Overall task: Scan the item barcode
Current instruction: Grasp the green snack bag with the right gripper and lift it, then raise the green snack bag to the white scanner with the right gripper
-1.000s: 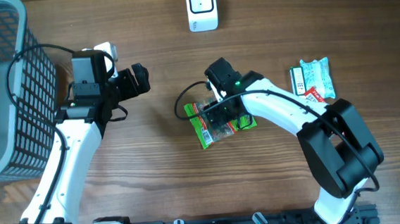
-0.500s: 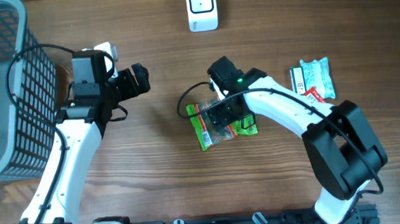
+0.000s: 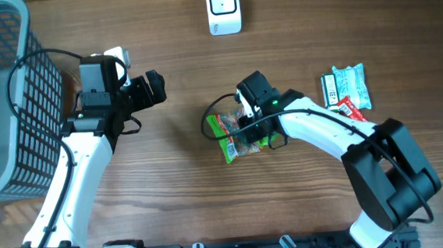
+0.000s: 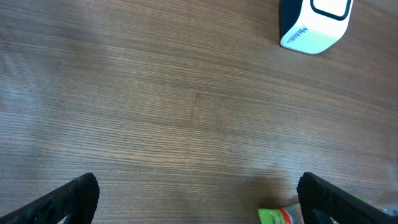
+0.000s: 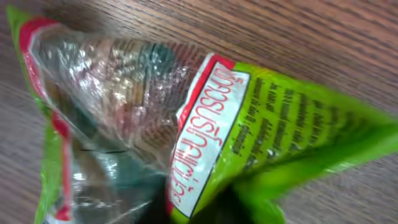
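Seen from overhead, the green snack packet (image 3: 230, 141) lies on the wooden table (image 3: 171, 190) just off centre; the right gripper (image 3: 256, 128) is set upon its 3 o'clock end with jaws closed, pinched on the wrapper; in the right wrist view the crumpled film and the green printed flap are bunched close against the lens, and the fingers themselves are hidden. The white barcode scanner (image 3: 223, 8) is placed at 12 o'clock from the packet, well apart from it; a few small packets (image 3: 346, 88) are gathered toward 2 o'clock; a grey mesh basket (image 3: 39, 90) is kept at the 9 o'clock edge. The left gripper (image 3: 155, 87) is held at 10 o'clock from the packet, its jaws spread wide; in its wrist view a corner of the packet is caught at 5 o'clock and the scanner at 1 o'clock.
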Robot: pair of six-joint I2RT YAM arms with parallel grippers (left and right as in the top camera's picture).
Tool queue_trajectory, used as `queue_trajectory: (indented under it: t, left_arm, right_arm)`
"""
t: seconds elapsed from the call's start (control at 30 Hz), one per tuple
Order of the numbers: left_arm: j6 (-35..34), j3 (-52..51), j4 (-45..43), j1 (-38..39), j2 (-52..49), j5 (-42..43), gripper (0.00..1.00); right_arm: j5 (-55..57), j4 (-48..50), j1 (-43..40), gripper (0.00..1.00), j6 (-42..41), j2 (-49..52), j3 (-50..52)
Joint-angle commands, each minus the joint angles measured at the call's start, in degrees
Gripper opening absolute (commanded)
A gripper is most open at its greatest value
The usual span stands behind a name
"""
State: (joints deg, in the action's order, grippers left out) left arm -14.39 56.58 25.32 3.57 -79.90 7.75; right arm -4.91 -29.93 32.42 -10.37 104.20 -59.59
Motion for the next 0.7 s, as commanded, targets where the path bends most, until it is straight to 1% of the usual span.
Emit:
queue_trajectory:
  t: [0.0, 0.13, 0.2, 0.27, 0.37, 0.4, 0.47, 0.57, 0.67]
  left_arm:
    - [0.7, 0.3, -0.2, -0.4, 0.5, -0.2, 1.00]
    - [0.7, 0.3, -0.2, -0.4, 0.5, -0.2, 1.00]
    - [0.7, 0.3, -0.2, -0.4, 0.5, -0.2, 1.00]
    - [0.7, 0.3, -0.2, -0.4, 0.5, -0.2, 1.00]
    - [0.7, 0.3, -0.2, -0.4, 0.5, -0.2, 1.00]
    - [0.7, 0.3, -0.2, -0.4, 0.5, -0.2, 1.00]
    - [0.7, 0.3, -0.2, -0.4, 0.5, -0.2, 1.00]
    - [0.7, 0.3, -0.2, -0.4, 0.5, -0.2, 1.00]
    - [0.7, 0.3, -0.2, -0.4, 0.5, -0.2, 1.00]
  right_arm:
    - [-0.1, -3.5, -0.3, 0.04, 3.1, -1.4, -1.2]
    - [-0.1, -5.2, -0.3, 0.04, 3.8, -11.0, -5.5]
    - [-0.1, -5.1, -0.3, 0.04, 3.9, -16.5, -5.6]
    - [-0.1, -6.0, -0.3, 0.04, 6.0, -20.4, -5.6]
    - [-0.1, -5.3, -0.2, 0.04, 12.0, -26.4, -5.6]
    - [-0.1, -4.7, -0.2, 0.04, 11.9, -27.9, -5.6]
    - [-0.1, -3.9, -0.2, 0.05, 11.9, -29.9, -5.6]
    - [-0.1, -4.0, -0.2, 0.04, 15.1, -30.2, -5.6]
    - [-0.1, -1.4, -0.2, 0.05, 14.7, -31.2, -5.7]
